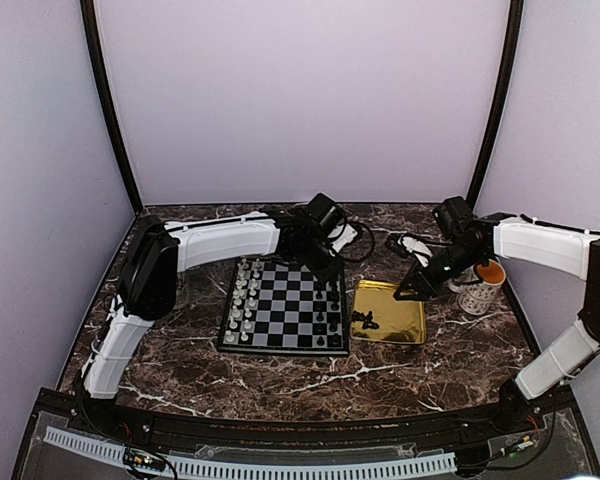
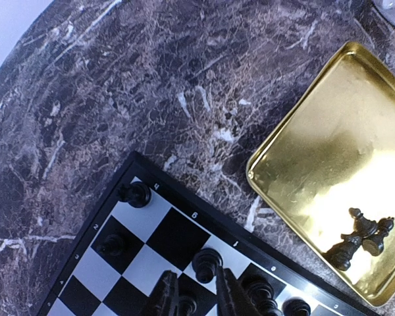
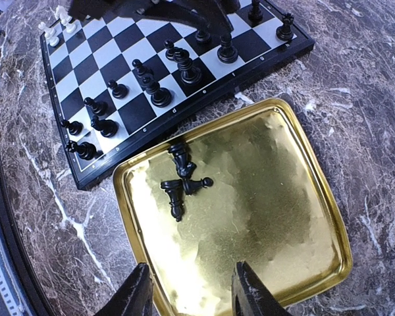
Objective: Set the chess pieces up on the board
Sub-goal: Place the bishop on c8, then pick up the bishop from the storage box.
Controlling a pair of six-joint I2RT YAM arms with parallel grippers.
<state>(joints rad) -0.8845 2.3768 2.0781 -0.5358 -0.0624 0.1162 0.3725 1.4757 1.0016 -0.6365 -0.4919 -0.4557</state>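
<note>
Gold tray (image 1: 400, 310) just beside board (image 1: 280, 315), three black chess pieces (image 3: 179, 181) toppled inside, a mere smudge from overhead. Right gripper (image 3: 191, 293) above it, parted, empty. Left gripper (image 2: 197, 289) flanks one on the board; grip unclear.

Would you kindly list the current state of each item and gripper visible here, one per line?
Black-and-grey chequered chessboard: flat on table, partly set.
Tiny black chess pieces on board: upright.
Tiny pale chess pieces: upright, two rows.
Shiny gold rectangular tray: holds three black pieces, lying tipped.
Left gripper: low over board, fingers slightly parted, grip unclear.
Right gripper: open, empty, above tray.
</note>
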